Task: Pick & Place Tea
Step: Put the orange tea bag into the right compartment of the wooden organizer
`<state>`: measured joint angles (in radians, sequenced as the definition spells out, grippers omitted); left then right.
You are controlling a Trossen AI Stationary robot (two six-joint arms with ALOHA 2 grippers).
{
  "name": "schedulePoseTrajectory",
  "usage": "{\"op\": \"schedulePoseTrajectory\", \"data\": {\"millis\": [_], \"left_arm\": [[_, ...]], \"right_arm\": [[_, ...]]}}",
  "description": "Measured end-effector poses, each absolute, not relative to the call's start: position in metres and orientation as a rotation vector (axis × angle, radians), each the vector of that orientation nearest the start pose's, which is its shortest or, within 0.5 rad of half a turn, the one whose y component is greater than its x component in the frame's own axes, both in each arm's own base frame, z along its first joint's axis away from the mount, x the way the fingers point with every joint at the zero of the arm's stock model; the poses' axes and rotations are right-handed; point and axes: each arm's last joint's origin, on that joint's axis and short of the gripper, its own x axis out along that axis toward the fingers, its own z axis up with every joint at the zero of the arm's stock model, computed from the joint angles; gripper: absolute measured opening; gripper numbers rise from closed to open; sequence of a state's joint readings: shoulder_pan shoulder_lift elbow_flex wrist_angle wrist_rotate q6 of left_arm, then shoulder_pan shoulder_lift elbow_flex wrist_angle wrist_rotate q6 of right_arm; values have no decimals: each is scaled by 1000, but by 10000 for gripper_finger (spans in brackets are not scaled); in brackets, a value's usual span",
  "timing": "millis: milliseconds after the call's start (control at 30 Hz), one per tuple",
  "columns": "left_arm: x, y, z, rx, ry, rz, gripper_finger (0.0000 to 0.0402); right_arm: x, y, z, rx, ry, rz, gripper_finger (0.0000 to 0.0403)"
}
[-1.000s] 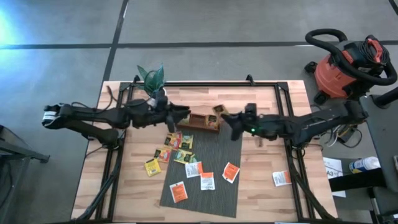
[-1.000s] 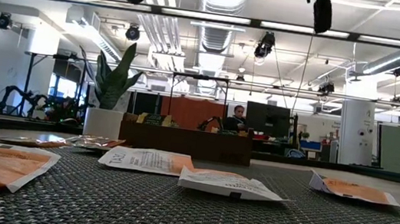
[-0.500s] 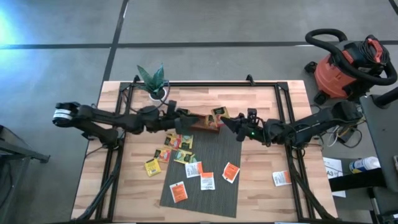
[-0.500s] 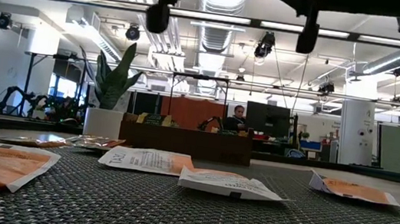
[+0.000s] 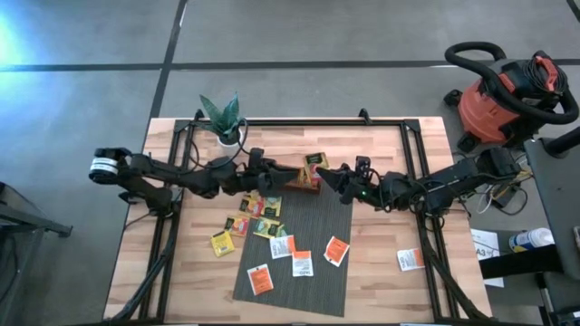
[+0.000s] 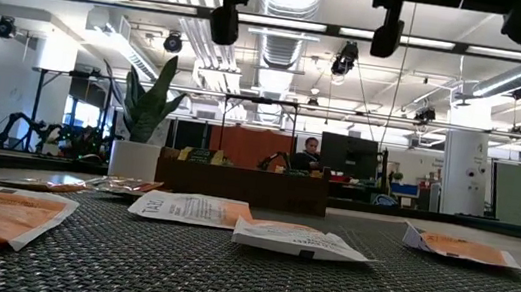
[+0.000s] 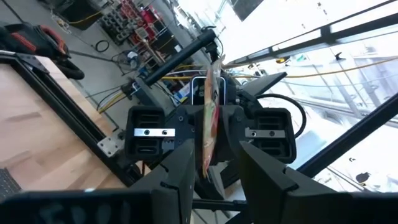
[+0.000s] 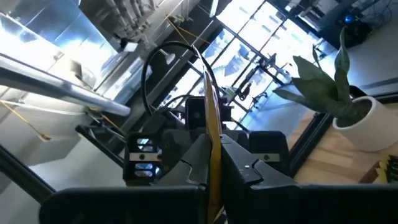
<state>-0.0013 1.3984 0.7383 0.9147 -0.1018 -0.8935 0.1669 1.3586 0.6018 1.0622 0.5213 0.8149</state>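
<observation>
The right end effector (image 5: 328,172), clenched on a tea sachet (image 5: 316,163), has met the released left end effector (image 5: 288,174) above the tray: handover imminent.

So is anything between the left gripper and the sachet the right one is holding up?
Nothing visible. The right gripper is shut on the tea sachet, holding it edge-on above the table. The left gripper faces it, open. In the left wrist view the sachet lines up with the gap between the left fingers, and nothing lies between them.
</observation>
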Motion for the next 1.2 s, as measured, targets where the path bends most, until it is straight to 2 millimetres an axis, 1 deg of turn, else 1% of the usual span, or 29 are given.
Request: {"op": "schedulePoseTrajectory", "data": {"millis": [133, 533, 667, 800, 1000, 1067, 1200], "left_arm": [[302, 3, 288, -896, -292, -22, 115], [328, 3, 292, -839, -288, -20, 115], [329, 3, 295, -808, -291, -34, 110], [330, 3, 296, -783, -291, -30, 82], [330, 4, 298, -764, -291, -23, 14], [330, 4, 298, -764, -292, -20, 5], [330, 5, 298, -754, -293, -15, 2]], "right_arm": [[271, 31, 265, 906, -420, -216, 13], [270, 31, 266, 909, -435, -208, 13], [270, 31, 266, 906, -434, -204, 13], [270, 31, 266, 907, -436, -203, 15], [270, 31, 267, 911, -438, -201, 24], [270, 31, 267, 910, -438, -201, 25], [270, 31, 266, 906, -435, -204, 27]]}}
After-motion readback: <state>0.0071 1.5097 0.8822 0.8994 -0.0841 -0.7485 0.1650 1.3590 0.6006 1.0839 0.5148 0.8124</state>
